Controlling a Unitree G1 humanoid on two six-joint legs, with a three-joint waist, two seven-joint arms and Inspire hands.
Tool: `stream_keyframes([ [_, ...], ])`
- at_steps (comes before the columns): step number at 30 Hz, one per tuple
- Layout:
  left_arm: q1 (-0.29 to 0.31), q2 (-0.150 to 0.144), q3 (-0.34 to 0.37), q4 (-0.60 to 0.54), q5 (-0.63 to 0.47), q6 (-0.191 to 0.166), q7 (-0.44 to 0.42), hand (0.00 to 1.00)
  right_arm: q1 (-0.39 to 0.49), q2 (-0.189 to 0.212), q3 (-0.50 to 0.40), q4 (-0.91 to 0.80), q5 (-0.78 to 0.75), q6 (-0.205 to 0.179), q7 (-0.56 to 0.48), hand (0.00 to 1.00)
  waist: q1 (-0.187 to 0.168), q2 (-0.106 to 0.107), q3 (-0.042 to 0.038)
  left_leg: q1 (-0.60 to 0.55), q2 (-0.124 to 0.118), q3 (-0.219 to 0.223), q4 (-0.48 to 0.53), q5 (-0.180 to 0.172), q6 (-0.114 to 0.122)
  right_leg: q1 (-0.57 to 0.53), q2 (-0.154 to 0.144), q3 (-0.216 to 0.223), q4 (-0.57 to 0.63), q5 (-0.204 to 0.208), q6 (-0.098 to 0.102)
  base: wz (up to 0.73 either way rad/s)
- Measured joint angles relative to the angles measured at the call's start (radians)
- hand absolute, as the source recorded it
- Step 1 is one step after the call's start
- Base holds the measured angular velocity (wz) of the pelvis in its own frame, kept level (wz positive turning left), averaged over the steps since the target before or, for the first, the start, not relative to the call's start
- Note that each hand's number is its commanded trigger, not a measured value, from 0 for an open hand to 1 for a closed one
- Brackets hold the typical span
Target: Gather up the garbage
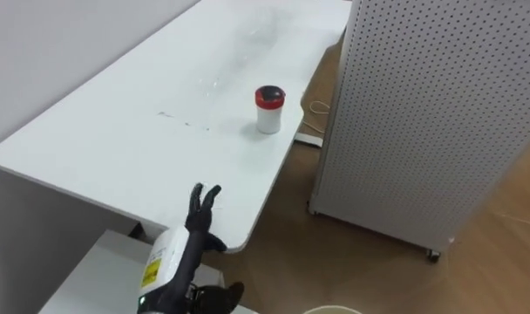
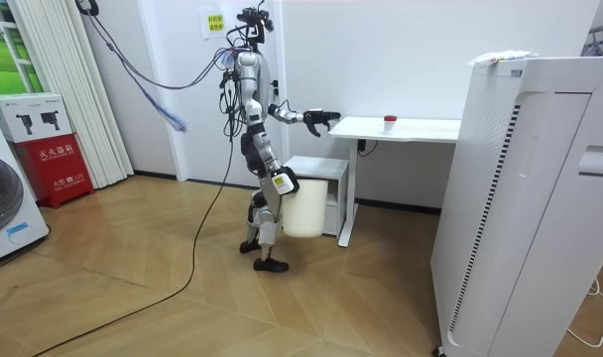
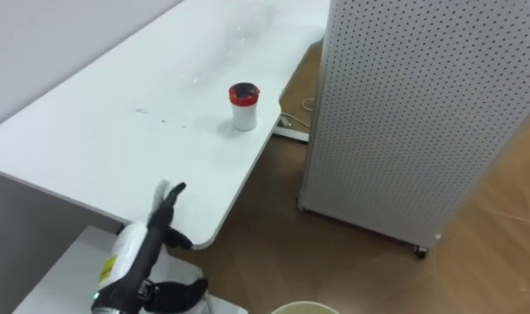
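A small white cup with a red lid stands upright near the right edge of the white table; it is also on the table in the room view. My left hand reaches over the table's near corner, fingers straight and open, well short of the cup and holding nothing. In the room view I stand at the table's end with that left hand stretched out. My right hand hangs at my hip and carries a white bucket, whose rim shows at the bottom of the left eye view.
A tall white perforated cabinet on castors stands close to the table's right side, leaving a narrow strip of wooden floor. A low white cabinet sits under the table's near end. A red box stands far behind me.
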Motion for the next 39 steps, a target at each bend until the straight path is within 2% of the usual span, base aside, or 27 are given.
stream_keyframes([
  [4,-0.004,-0.010,0.051,-0.052,-0.021,-0.017,0.065,0.00,0.018,-0.001,-0.015,-0.028,-0.042,0.000,-0.002,1.00,0.002,0.000,0.0003,0.012,0.007,0.012,-0.001,0.001,-0.005,0.011,0.006,-0.012,0.000,0.004,-0.007,-0.12],
  [7,-0.003,-0.017,0.055,-0.053,-0.054,-0.035,0.073,0.00,0.022,-0.001,-0.018,-0.016,-0.065,0.000,0.000,1.00,-0.005,0.002,0.0026,0.035,0.014,0.008,0.003,0.002,-0.006,0.040,0.010,-0.028,-0.014,0.006,-0.012,-0.08],
  [9,-0.004,-0.018,0.055,-0.071,-0.079,-0.039,0.073,0.00,0.024,-0.001,-0.018,-0.024,-0.064,-0.001,0.000,1.00,-0.016,0.001,0.0030,0.031,0.020,0.008,0.007,-0.003,-0.016,0.035,0.008,-0.048,-0.010,0.005,-0.018,0.02],
  [11,-0.005,-0.019,0.057,-0.100,-0.087,-0.039,0.074,0.00,0.025,-0.001,-0.018,-0.025,-0.062,-0.001,0.000,1.00,-0.018,-0.008,0.0048,0.032,0.027,0.018,0.010,-0.010,-0.028,0.022,0.006,-0.048,0.016,-0.006,-0.030,-0.10],
  [15,-0.013,-0.022,0.058,-0.126,-0.100,-0.043,0.075,0.00,0.029,0.000,-0.016,-0.019,-0.059,-0.001,-0.003,1.00,-0.023,-0.020,0.0110,0.032,0.039,0.020,0.044,-0.014,-0.038,0.019,0.011,-0.044,0.027,-0.024,-0.043,-0.09],
  [18,-0.013,-0.021,0.054,-0.127,-0.097,-0.047,0.078,0.00,0.030,0.000,-0.016,-0.019,-0.063,-0.001,-0.004,1.00,-0.023,-0.027,0.0120,0.015,0.059,0.017,0.115,-0.027,-0.058,0.014,0.019,-0.035,0.059,-0.050,-0.058,-0.09],
  [21,-0.008,-0.018,0.054,-0.127,-0.099,-0.048,0.078,0.00,0.030,-0.001,-0.016,-0.020,-0.073,-0.001,-0.006,1.00,-0.016,-0.026,0.0103,-0.048,0.092,-0.059,0.299,-0.029,-0.059,0.021,0.041,-0.008,0.084,-0.072,-0.077,-0.25],
  [22,-0.008,-0.022,0.054,-0.128,-0.100,-0.049,0.078,0.00,0.029,-0.001,-0.016,-0.020,-0.078,-0.001,-0.006,1.00,-0.018,-0.019,0.0094,-0.096,0.111,-0.099,0.413,-0.017,-0.059,0.028,0.057,0.009,0.099,-0.082,-0.085,-0.22],
  [23,-0.007,-0.030,0.053,-0.125,-0.106,-0.051,0.078,0.00,0.032,-0.002,-0.016,-0.021,-0.090,-0.002,-0.008,1.00,-0.019,-0.017,0.0107,-0.142,0.118,-0.144,0.512,0.017,-0.046,0.041,0.063,0.021,0.111,-0.092,-0.093,-0.23],
  [24,-0.006,-0.033,0.053,-0.121,-0.112,-0.055,0.078,0.00,0.034,-0.003,-0.015,-0.021,-0.098,-0.001,-0.011,1.00,-0.014,-0.021,0.0123,-0.161,0.116,-0.163,0.545,0.026,-0.042,0.047,0.065,0.030,0.115,-0.097,-0.096,-0.25],
  [25,-0.005,-0.038,0.048,-0.120,-0.129,-0.059,0.078,0.00,0.036,-0.008,-0.015,-0.021,-0.100,-0.001,-0.016,1.00,-0.008,-0.018,0.0099,-0.202,0.101,-0.188,0.565,0.021,-0.042,0.052,0.067,0.042,0.115,-0.108,-0.107,-0.37],
  [26,-0.006,-0.040,0.043,-0.119,-0.170,-0.075,0.079,0.00,0.035,-0.011,-0.016,-0.021,-0.098,-0.001,-0.023,1.00,0.000,-0.017,0.0089,-0.246,0.074,-0.204,0.552,0.019,-0.038,0.053,0.068,0.065,0.119,-0.113,-0.108,-0.44],
  [27,-0.006,-0.043,0.043,-0.118,-0.187,-0.079,0.081,0.00,0.035,-0.011,-0.015,-0.021,-0.098,-0.001,-0.027,1.00,0.006,-0.018,0.0084,-0.270,0.060,-0.212,0.535,0.019,-0.039,0.054,0.068,0.079,0.119,-0.114,-0.108,-0.62],
  [28,-0.006,-0.046,0.044,-0.117,-0.215,-0.080,0.083,0.00,0.035,-0.009,-0.014,-0.021,-0.097,-0.001,-0.036,1.00,0.020,-0.019,0.0085,-0.311,0.027,-0.233,0.473,0.022,-0.041,0.058,0.070,0.106,0.119,-0.117,-0.107,-0.71],
  [29,-0.004,-0.047,0.044,-0.115,-0.238,-0.080,0.083,0.00,0.037,-0.007,-0.013,-0.021,-0.097,0.001,-0.046,1.00,0.037,-0.020,0.0091,-0.337,-0.002,-0.255,0.370,0.034,-0.041,0.066,0.070,0.128,0.120,-0.122,-0.107,-0.69],
  [30,-0.003,-0.047,0.045,-0.113,-0.240,-0.080,0.083,0.00,0.038,-0.008,-0.012,-0.021,-0.098,0.004,-0.051,1.00,0.042,-0.020,0.0093,-0.346,-0.016,-0.264,0.310,0.050,-0.044,0.071,0.069,0.134,0.121,-0.127,-0.107,-0.74],
  [31,-0.001,-0.046,0.051,-0.102,-0.238,-0.083,0.083,0.00,0.040,-0.009,-0.003,-0.021,-0.097,0.009,-0.060,1.00,0.058,-0.025,0.0099,-0.357,-0.032,-0.272,0.181,0.093,-0.040,0.077,0.069,0.162,0.138,-0.145,-0.103,-0.74],
  [32,-0.001,-0.048,0.053,-0.082,-0.238,-0.085,0.082,0.00,0.042,-0.012,0.011,-0.021,-0.099,0.010,-0.062,1.00,0.068,-0.027,0.0095,-0.360,-0.053,-0.317,0.065,0.147,-0.042,0.081,0.072,0.186,0.151,-0.165,-0.097,-0.70],
  [33,-0.001,-0.048,0.054,-0.071,-0.238,-0.085,0.082,0.00,0.042,-0.014,0.018,-0.021,-0.101,0.012,-0.064,1.00,0.067,-0.028,0.0087,-0.362,-0.061,-0.347,0.029,0.177,-0.045,0.089,0.074,0.198,0.154,-0.175,-0.094,-0.60],
  [34,-0.001,-0.048,0.056,-0.058,-0.237,-0.085,0.082,0.00,0.042,-0.017,0.024,-0.028,-0.108,0.020,-0.068,1.00,0.068,-0.027,0.0052,-0.366,-0.071,-0.389,-0.017,0.239,-0.051,0.092,0.078,0.219,0.167,-0.196,-0.085,-0.41],
  [35,0.000,-0.048,0.058,-0.055,-0.234,-0.085,0.082,0.00,0.044,-0.020,0.024,-0.038,-0.108,0.028,-0.069,1.00,0.065,-0.017,-0.0038,-0.359,-0.080,-0.399,-0.023,0.300,-0.048,0.094,0.076,0.229,0.167,-0.207,-0.064,-0.38],
  [36,0.000,-0.048,0.059,-0.055,-0.234,-0.085,0.082,0.00,0.046,-0.021,0.024,-0.044,-0.108,0.030,-0.069,1.00,0.065,-0.021,-0.0044,-0.354,-0.083,-0.394,-0.027,0.318,-0.036,0.097,0.073,0.230,0.163,-0.211,-0.057,-0.44],
  [37,0.000,-0.046,0.065,-0.054,-0.234,-0.085,0.083,0.00,0.048,-0.021,0.025,-0.054,-0.107,0.030,-0.070,1.00,0.076,-0.033,0.0006,-0.346,-0.085,-0.365,-0.022,0.336,-0.016,0.101,0.054,0.220,0.155,-0.218,-0.043,-0.72],
  [38,0.002,-0.045,0.077,-0.051,-0.235,-0.085,0.082,0.00,0.052,-0.024,0.027,-0.064,-0.108,0.029,-0.072,1.00,0.098,-0.038,0.0022,-0.346,-0.087,-0.354,0.004,0.349,0.002,0.106,0.039,0.212,0.138,-0.219,-0.030,-0.79],
  [39,0.004,-0.043,0.087,-0.051,-0.235,-0.085,0.083,0.00,0.053,-0.023,0.027,-0.066,-0.108,0.029,-0.073,1.00,0.105,-0.041,0.0013,-0.350,-0.093,-0.348,0.020,0.331,0.005,0.114,0.031,0.205,0.123,-0.217,-0.023,-0.54],
])
